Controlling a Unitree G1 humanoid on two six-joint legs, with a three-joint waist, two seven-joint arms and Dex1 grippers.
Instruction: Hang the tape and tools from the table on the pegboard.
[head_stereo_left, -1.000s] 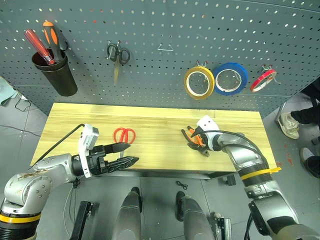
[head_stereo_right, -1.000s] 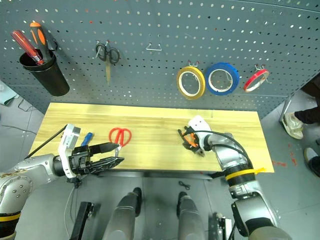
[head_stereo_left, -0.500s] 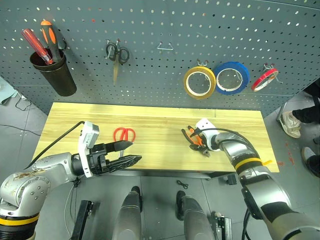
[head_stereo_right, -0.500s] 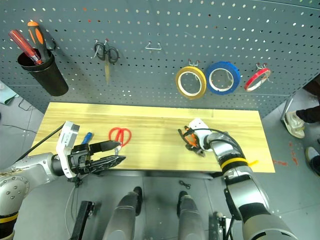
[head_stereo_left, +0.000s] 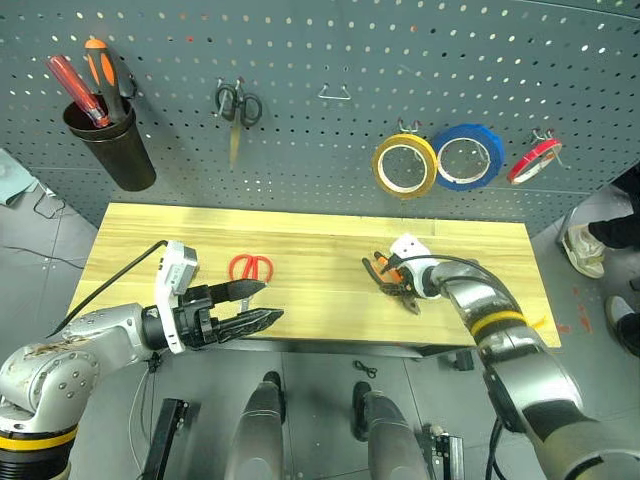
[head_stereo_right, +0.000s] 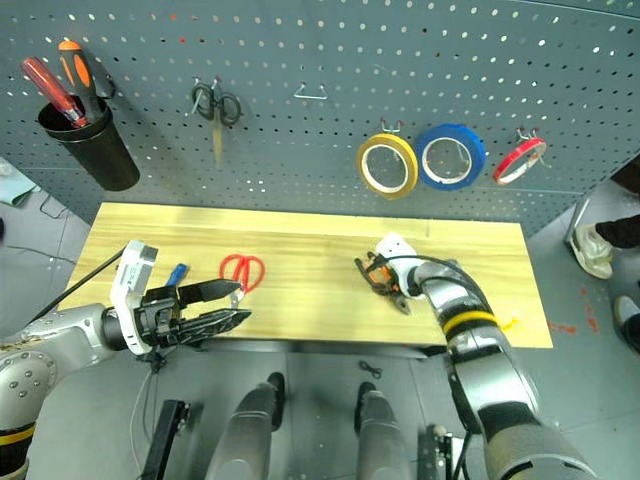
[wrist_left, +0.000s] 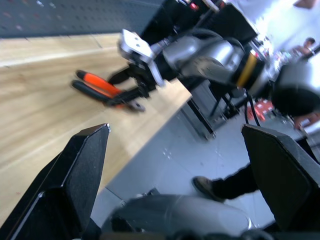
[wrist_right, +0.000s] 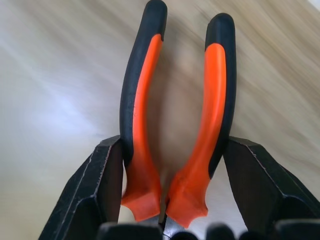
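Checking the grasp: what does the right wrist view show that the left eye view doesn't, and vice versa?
Right wrist view: the right gripper, fingers close against the outsides of both handles of the pliers. Left eye view: the pegboard with the yellow tape roll hung, red scissors lying on the table, the open left gripper. Both: the pliers lying on the wood top.

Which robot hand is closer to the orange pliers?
The right. The right gripper straddles the pliers on the table; the left gripper hangs open far off, near the red scissors.
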